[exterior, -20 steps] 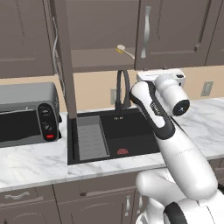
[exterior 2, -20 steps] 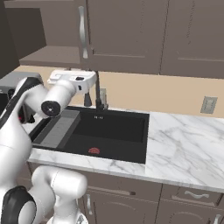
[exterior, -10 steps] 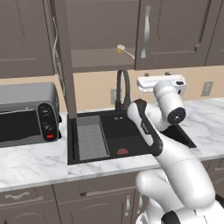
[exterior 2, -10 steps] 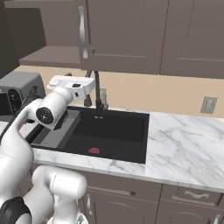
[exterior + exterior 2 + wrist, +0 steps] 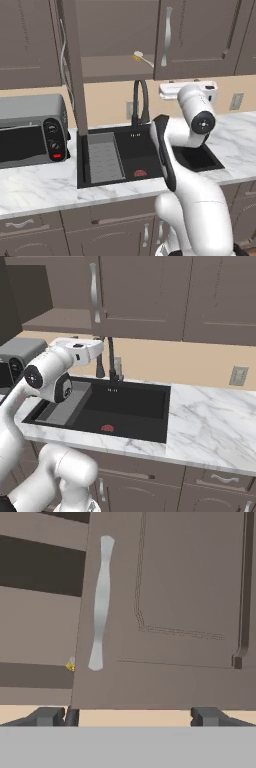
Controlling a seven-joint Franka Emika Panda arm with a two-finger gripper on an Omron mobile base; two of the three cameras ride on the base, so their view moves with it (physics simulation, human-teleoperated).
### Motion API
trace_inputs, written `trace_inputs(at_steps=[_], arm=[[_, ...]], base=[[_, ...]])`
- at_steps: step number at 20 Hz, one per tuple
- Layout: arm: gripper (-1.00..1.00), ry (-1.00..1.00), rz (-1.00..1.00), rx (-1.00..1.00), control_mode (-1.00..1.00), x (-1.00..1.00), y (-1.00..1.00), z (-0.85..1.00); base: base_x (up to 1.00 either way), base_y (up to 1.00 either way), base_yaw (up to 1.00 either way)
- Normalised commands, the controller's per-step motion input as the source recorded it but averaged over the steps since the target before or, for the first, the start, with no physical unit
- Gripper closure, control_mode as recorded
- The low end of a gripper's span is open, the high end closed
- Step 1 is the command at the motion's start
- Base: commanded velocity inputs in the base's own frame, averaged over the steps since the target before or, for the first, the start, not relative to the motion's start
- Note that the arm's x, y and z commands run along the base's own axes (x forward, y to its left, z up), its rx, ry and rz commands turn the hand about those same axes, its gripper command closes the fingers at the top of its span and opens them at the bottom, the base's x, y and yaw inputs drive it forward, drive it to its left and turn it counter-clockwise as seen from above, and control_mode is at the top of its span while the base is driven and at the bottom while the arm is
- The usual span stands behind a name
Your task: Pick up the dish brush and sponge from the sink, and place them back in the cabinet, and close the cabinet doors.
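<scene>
The dish brush (image 5: 142,58) lies on the shelf of the open cabinet (image 5: 107,67), cream head to the left; the hand view shows it as a small yellow speck (image 5: 70,666). The sponge is out of view. My gripper (image 5: 187,89) (image 5: 82,351) (image 5: 127,717) hangs just below the cabinet, above the sink (image 5: 150,150) (image 5: 150,406), open and holding nothing. It looks up at the closed right cabinet door (image 5: 170,612) and its silver handle (image 5: 100,602). The left door (image 5: 71,75) stands open, edge-on.
A black arched faucet (image 5: 140,102) (image 5: 111,361) rises behind the basin, close under my hand. The red drain (image 5: 140,173) (image 5: 107,428) and grey ribbed tray (image 5: 104,160) lie in the sink. A toaster oven (image 5: 30,130) stands to the left. A wall outlet (image 5: 238,376) sits at the right.
My hand has stayed at about the same spot under the cabinet. The arm's elbow links have dropped and swung lower behind it.
</scene>
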Motion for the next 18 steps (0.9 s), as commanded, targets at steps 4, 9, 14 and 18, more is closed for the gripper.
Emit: trace_inputs(at_steps=[4,9,14,18], arm=[[-1.00,0.13,-0.04,-0.03,-1.00,-0.44,0.02,0.28],[-1.00,0.02,-0.01,-0.03,-1.00,-0.53,0.13,0.10],[-1.00,-0.01,0.00,-0.04,-1.00,-0.50,0.27,0.00],[-1.00,-0.02,0.00,0.00,-1.00,-0.46,0.36,0.00]], base=[[0.00,0.00,0.00],[0.00,0.00,0.00],[0.00,0.00,0.00],[0.00,0.00,0.00]])
